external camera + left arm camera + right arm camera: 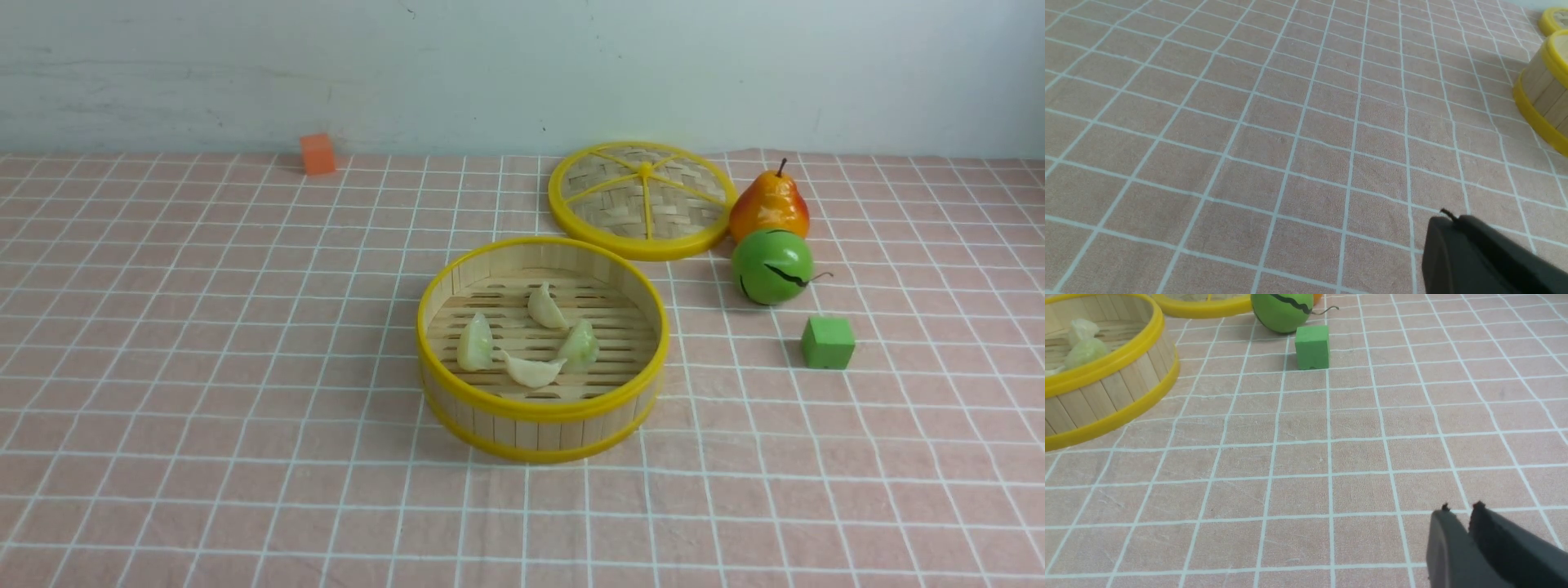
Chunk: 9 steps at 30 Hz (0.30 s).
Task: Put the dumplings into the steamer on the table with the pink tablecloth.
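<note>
I see both arms low over the pink tablecloth point(245, 367): left gripper point(1447, 218) pressed together, right gripper point(1461, 508) slightly parted, holding nothing, near the steamer point(543, 408).

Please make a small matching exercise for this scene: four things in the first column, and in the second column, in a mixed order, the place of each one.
Things:
1. dumplings
2. steamer lid
3. green cube
4. orange cube

Places:
A. far left, near the wall
B. flat on the tablecloth, beyond the steamer, beside the pear
C. inside the steamer
D. in front of the green round fruit

Pairs: 1-C, 2-B, 3-D, 4-A
</note>
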### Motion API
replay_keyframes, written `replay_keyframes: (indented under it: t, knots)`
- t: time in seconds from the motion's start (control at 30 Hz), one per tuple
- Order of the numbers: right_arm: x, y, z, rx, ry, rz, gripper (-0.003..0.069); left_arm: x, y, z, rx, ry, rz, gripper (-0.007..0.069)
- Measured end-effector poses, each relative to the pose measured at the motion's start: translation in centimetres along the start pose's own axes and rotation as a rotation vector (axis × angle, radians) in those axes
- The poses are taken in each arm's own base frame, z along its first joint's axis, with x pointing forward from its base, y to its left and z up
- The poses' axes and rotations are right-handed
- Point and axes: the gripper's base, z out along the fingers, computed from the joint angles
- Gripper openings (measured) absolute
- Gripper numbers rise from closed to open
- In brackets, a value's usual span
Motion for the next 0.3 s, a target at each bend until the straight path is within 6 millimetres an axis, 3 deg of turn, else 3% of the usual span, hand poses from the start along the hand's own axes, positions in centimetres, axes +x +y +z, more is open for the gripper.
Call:
replay_keyframes:
  t: [0.3]
  knots:
    - [0.00, 0.00, 0.00, 0.000, 0.000, 0.000, 0.0085, 0.00, 0.00, 0.00, 0.000, 0.000, 0.001, -0.0013]
